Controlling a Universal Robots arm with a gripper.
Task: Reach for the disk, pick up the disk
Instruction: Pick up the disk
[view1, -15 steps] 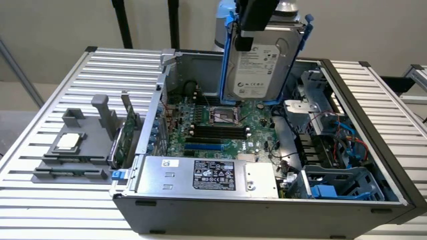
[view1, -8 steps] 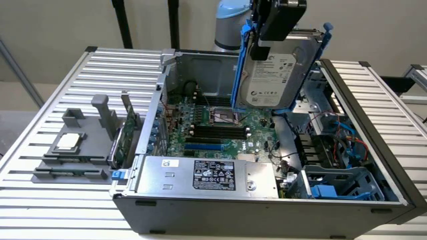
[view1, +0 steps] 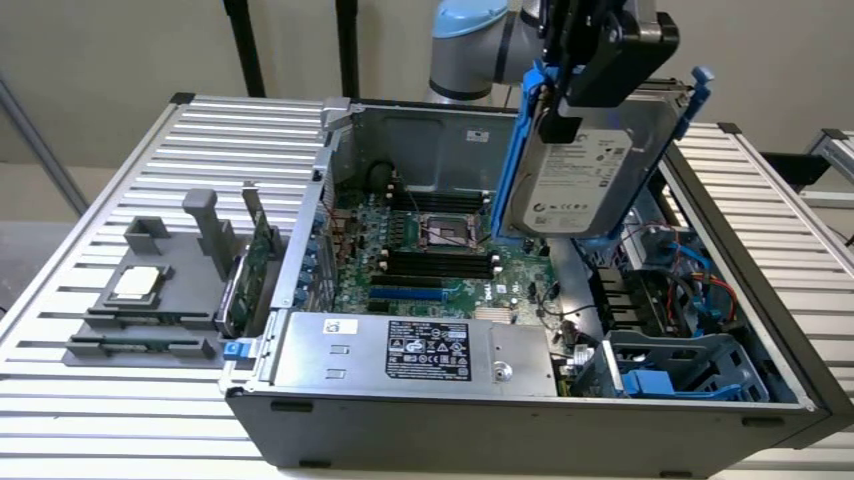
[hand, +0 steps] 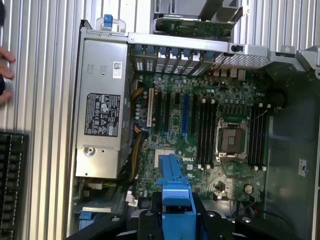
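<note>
The disk (view1: 587, 175), a silver-grey hard drive with a white label and blue rails (view1: 518, 150) along its edges, hangs upright above the open computer case (view1: 534, 425). My gripper (view1: 577, 112) is shut on its upper part and holds it well above the motherboard (view1: 427, 265). In the wrist view, the disk's blue rail (hand: 175, 197) sticks out between the black fingers (hand: 145, 222), with the motherboard (hand: 200, 130) far beneath.
A large silver box with a black-and-white label (view1: 420, 350) fills the case's front. A drive cage with blue parts (view1: 674, 370) sits at the exterior view's right. A grey fixture holding a small square chip (view1: 138, 283) lies on the slatted table. A hand (hand: 5, 75) rests at the table's edge.
</note>
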